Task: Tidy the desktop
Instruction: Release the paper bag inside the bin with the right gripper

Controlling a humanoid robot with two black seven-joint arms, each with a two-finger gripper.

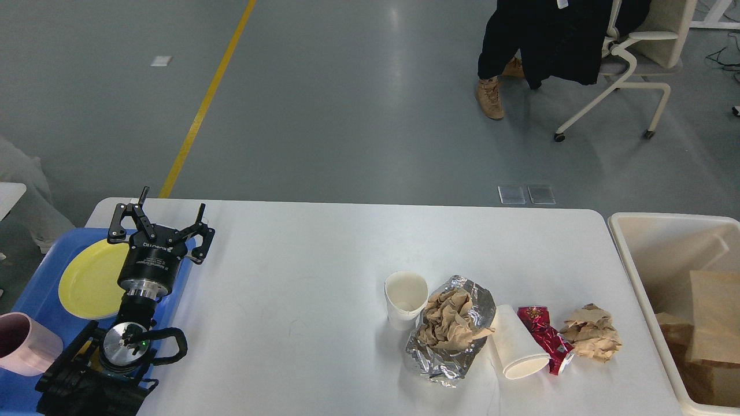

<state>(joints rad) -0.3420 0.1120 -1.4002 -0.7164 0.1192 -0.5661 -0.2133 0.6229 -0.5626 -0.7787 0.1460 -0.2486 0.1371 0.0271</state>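
You see the white desk [300, 277] filling the lower middle of the head view, rounded corners at its far edge, grey floor beyond. Your left gripper [169, 215] sits over the desk's far-left corner, above the right rim of the blue tray [40, 289]; its 2 fingers are spread wide apart and hold nothing. The right gripper is out of sight.

On the tray: a yellow plate [89, 280], partly hidden by your left arm, and a pink mug [26, 344] at the near-left edge, partly cut off by the frame.

Clutter sits in 1 cluster on the desk's right half:
- White cup [406, 300], upright, mouth open upward.
- Foil sheet [451, 341] just right of it, touching or nearly so, with crumpled brown paper [448, 323] lying in it.
- 2nd white cup [517, 344] on its side, mouth toward the near edge, against the foil's right side.
- Red wrapper [543, 338], crumpled, touching the tipped cup's right side.
- Brown paper wad [592, 332] just right of the wrapper.

A cream bin [636, 242] stands off the desk's right edge, with brown paper or card pieces inside. Left half of the desk between tray and cluster is bare. A seated person [520, 46] in dark clothes and a white chair [636, 69] are well beyond the desk, top right.
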